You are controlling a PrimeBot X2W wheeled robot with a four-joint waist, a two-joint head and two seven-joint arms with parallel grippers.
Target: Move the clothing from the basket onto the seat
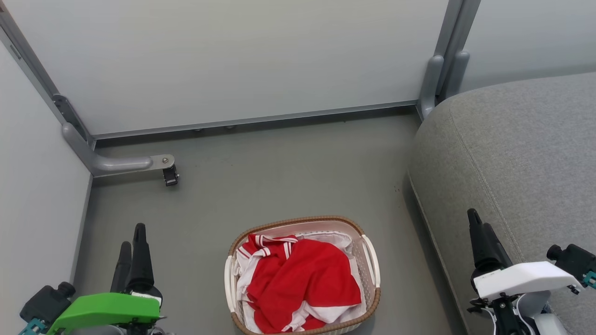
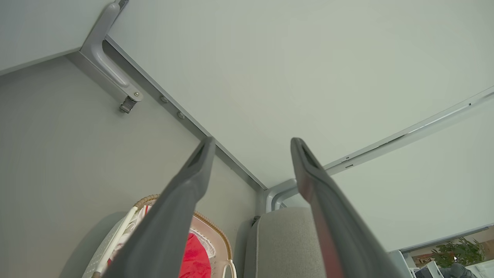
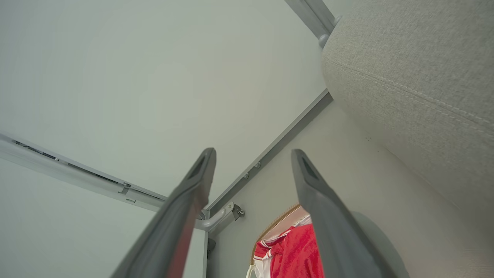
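Observation:
Red clothing point(image 1: 300, 279) with white trim lies bunched in the oval off-white basket point(image 1: 371, 258), which stands on the grey floor at the bottom middle of the head view. The grey upholstered seat point(image 1: 517, 153) rises to its right. My left gripper point(image 1: 132, 242) is at the lower left, well left of the basket, open and empty. My right gripper point(image 1: 479, 225) is at the lower right, over the seat's edge, also open and empty. In the left wrist view the clothing point(image 2: 197, 258), basket point(image 2: 210, 226) and seat point(image 2: 281, 243) show between the spread fingers point(image 2: 193, 181). The right wrist view shows the clothing point(image 3: 295, 253) and seat point(image 3: 417, 77).
Pale partition panels point(image 1: 233, 60) close off the back and left, joined by grey posts point(image 1: 440, 79). A grey foot with a small castor point(image 1: 170, 176) sticks out over the floor at the left. Open floor point(image 1: 288, 177) lies between the basket and the back panel.

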